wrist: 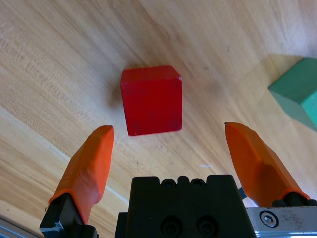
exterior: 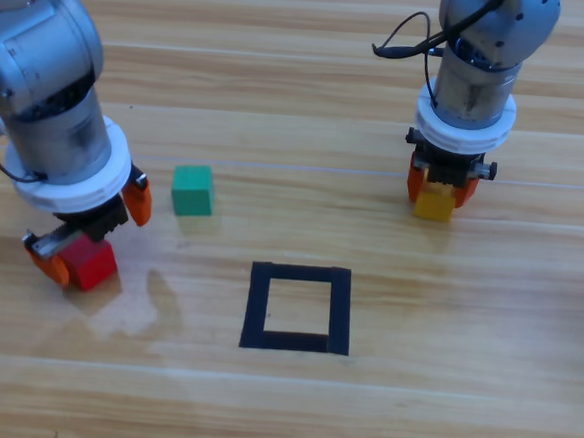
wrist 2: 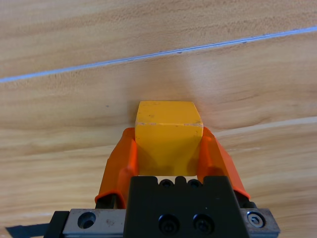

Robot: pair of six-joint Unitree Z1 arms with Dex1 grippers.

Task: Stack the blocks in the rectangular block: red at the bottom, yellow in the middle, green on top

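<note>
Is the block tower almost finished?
Not yet. Nothing is stacked: the black tape square holds only bare wood. The right hand is shut on the yellow cube. The left hand is open, its jaws either side of the red cube, not gripping. The green cube sits untouched. All three blocks remain to place.

The tape square [exterior: 297, 309] at lower centre lies bare, open wood all round it. Only the green cube [exterior: 192, 190] stands up-left of it, near the left gripper [exterior: 86, 225].
</note>
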